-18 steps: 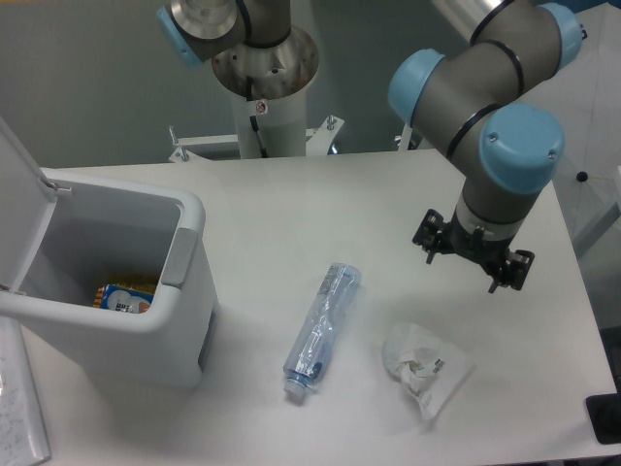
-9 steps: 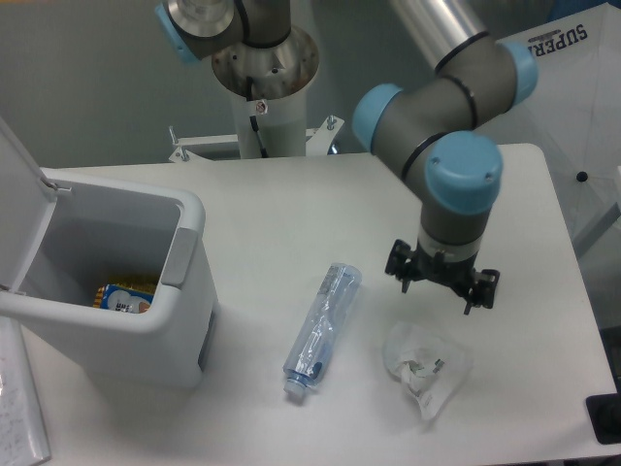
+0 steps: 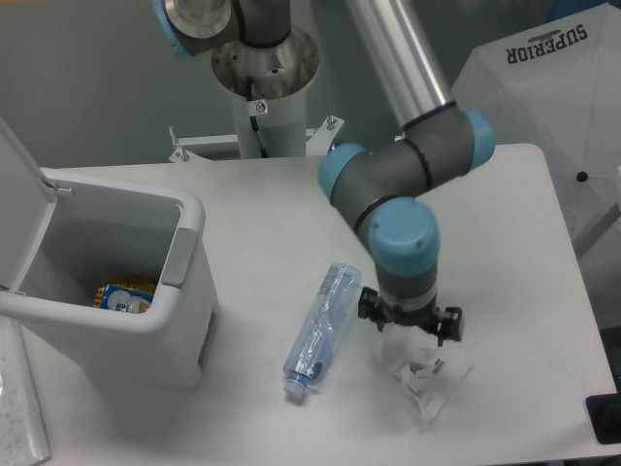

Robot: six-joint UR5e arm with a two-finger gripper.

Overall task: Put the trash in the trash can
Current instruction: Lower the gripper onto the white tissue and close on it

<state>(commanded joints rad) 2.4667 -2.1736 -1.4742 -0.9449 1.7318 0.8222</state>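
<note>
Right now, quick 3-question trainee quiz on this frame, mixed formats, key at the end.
1. True or false: the crushed bottle lies inside the trash can.
2. The gripper is directly above which item? A) crumpled wrapper B) bottle C) orange-and-blue packet
3. Fill in: the trash can's lid is ____.

Key: 1. False, it lies on the table. 2. A. 3. open.

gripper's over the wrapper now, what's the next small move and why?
Probably lower straight down and close on the crumpled white wrapper. The gripper sits right over its upper edge, the wrapper lies flat on the table, and the clear bottle lies apart to its left. The jaws are open.
</note>
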